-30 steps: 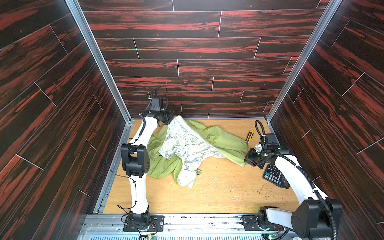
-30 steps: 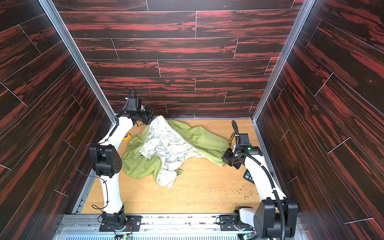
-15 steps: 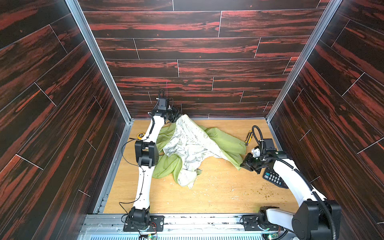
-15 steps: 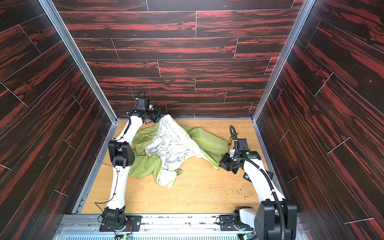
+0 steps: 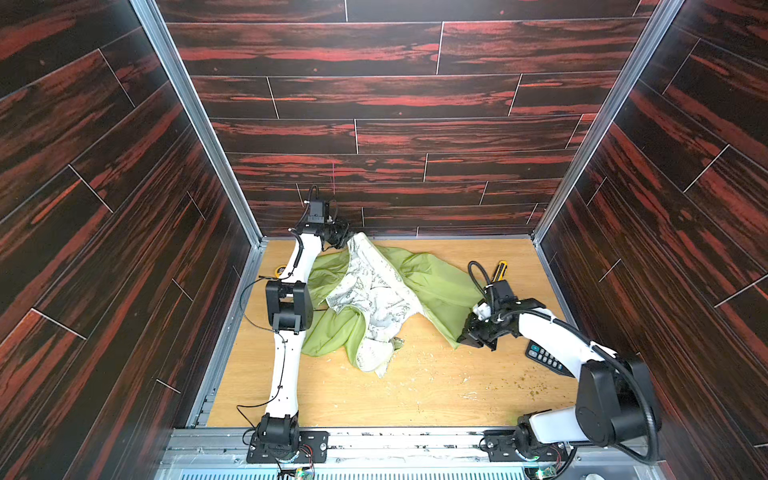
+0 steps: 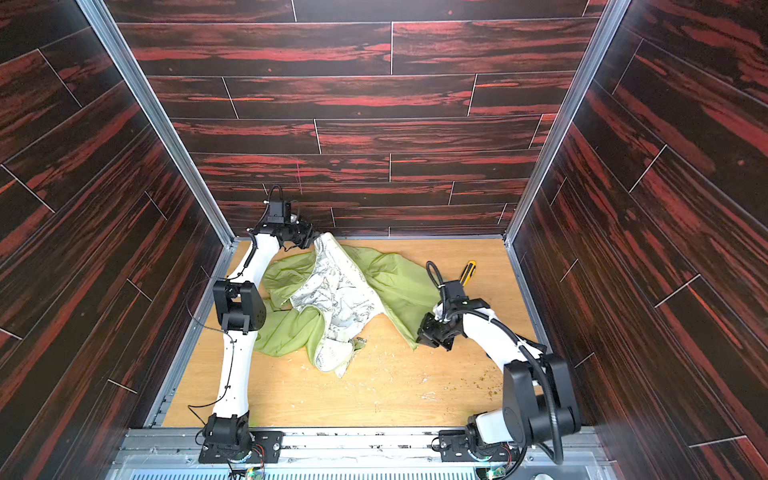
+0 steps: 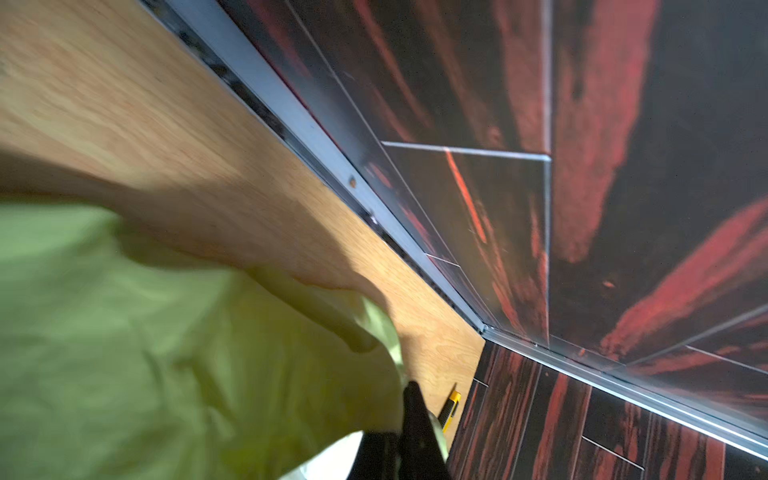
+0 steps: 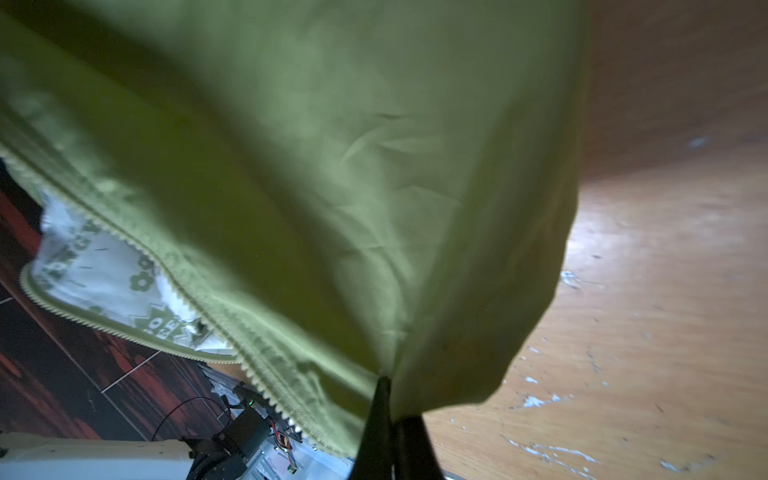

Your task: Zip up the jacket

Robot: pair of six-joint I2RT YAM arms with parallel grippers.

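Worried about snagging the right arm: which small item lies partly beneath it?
The black keypad, partly hidden beneath the right forearm; the yellow knife lies uncovered, farther back.

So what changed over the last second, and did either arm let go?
Left fingers, shut on the jacket at its far corner, sank lower by the back wall. Right fingers, shut on its hem, pulled left and nearer the front, so the grips came closer. Neither let go. Utility knife and calculator stayed put.
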